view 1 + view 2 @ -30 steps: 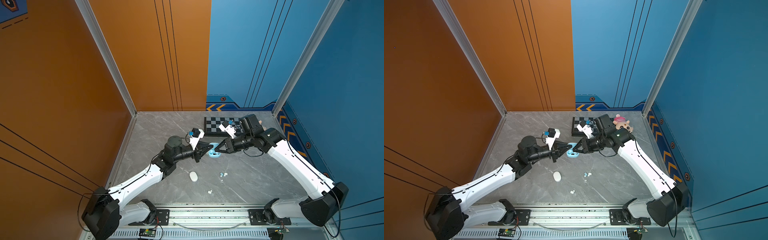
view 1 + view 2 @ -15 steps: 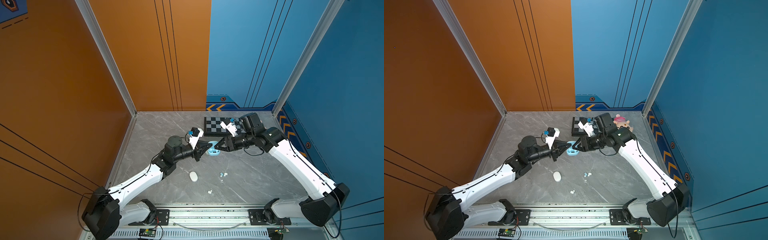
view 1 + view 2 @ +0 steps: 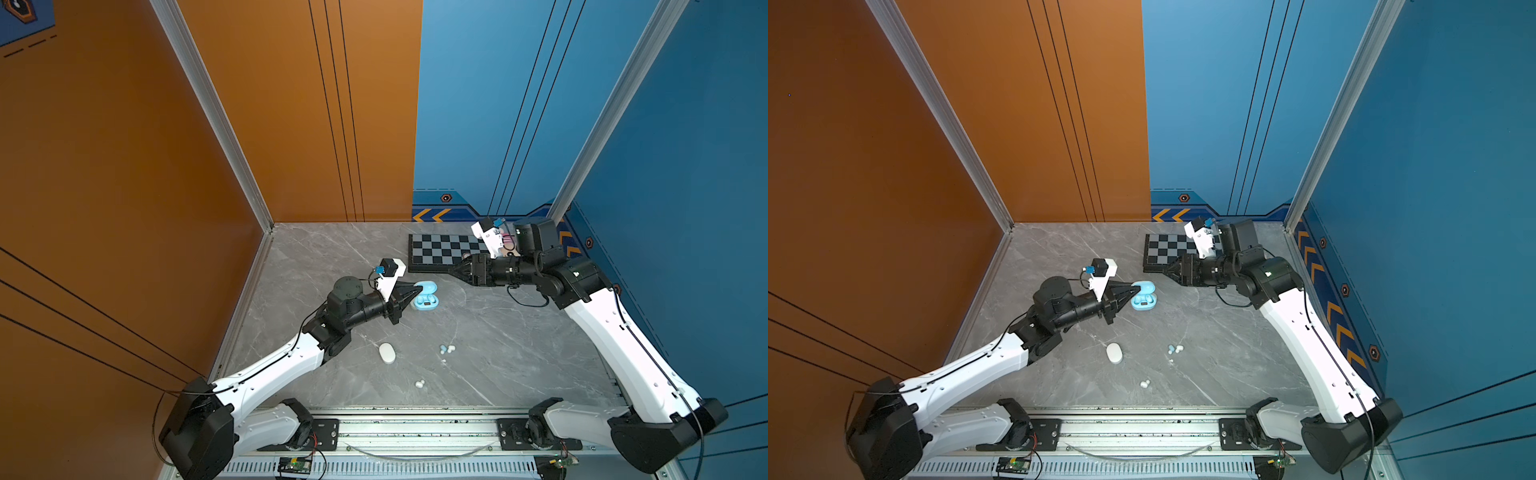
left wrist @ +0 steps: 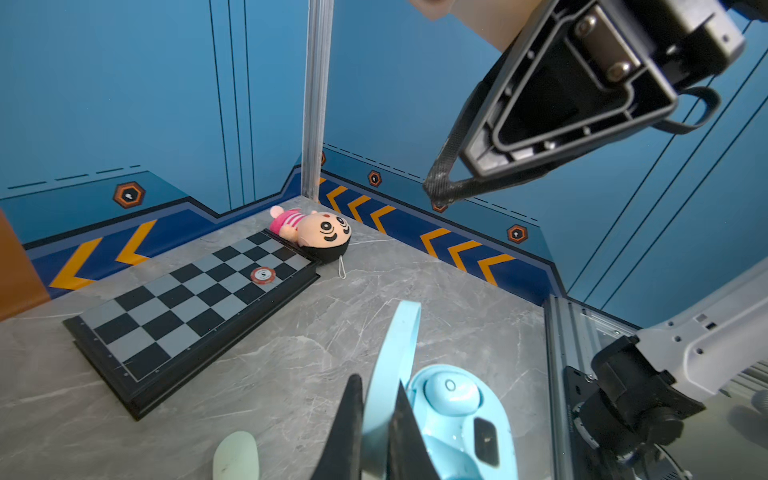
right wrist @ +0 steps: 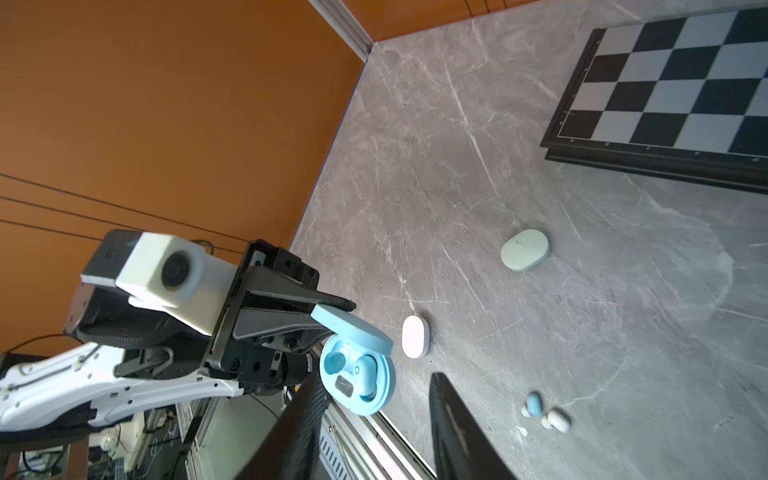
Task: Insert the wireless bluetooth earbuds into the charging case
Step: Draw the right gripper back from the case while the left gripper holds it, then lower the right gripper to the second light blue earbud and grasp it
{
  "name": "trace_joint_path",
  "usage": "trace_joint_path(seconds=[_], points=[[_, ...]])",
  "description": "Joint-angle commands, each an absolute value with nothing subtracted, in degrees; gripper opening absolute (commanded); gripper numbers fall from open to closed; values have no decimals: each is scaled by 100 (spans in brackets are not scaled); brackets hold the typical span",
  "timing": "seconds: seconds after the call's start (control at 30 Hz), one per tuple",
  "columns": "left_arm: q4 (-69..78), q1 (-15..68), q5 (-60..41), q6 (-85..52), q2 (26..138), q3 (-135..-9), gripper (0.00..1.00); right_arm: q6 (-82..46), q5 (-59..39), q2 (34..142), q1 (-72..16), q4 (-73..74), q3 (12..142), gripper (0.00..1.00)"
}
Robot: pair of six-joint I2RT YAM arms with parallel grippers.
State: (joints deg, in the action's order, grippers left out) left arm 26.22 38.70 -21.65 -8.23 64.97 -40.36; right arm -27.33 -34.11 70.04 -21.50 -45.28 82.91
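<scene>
Left tool (image 4: 377, 386) on case lid (image 4: 401, 332)

1. My left arm (image 3: 270, 370) stretches from the near left base toward the middle, with the forearm low and almost level.
2. My left gripper (image 3: 415, 289) points rightward, and its fingers (image 4: 345, 424) are pinched tight on the thin case lid (image 4: 395, 345).
3. My right arm (image 3: 623, 345) slopes up from the near right base, bends near the far right corner, and the wrist turns leftward.
4. My right gripper (image 3: 452, 270) faces my left one, clearly apart from it. Its fingers (image 5: 453, 424) stand spread and hold nothing.
</scene>
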Motion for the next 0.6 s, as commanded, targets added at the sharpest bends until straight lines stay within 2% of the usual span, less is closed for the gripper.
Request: trace_joint_path(seconds=[0.0,0.13,0.27,0.47,0.57], points=[[2760,3835,-1646,-455,6234,-3848,0,-3326,-3042,6773,-1918,-4596,7732,44],[2760,3728,-1546,-431,6002,-3650,0,-3500,-2510,6862,-2032,-5065,7113,41],[2762,3639,-1531,-487,5807,-3445,0,-3460,-2124,7356,-2653,-5230,6765,39],[2760,3564,-1486,-597,5484,-3147,0,-3300,-1660,8603,-3488,-5344,6978,39],[2760,3540,-1426,-634,5356,-3040,0,-2801,-1424,9260,-3712,-5510,7172,39]])
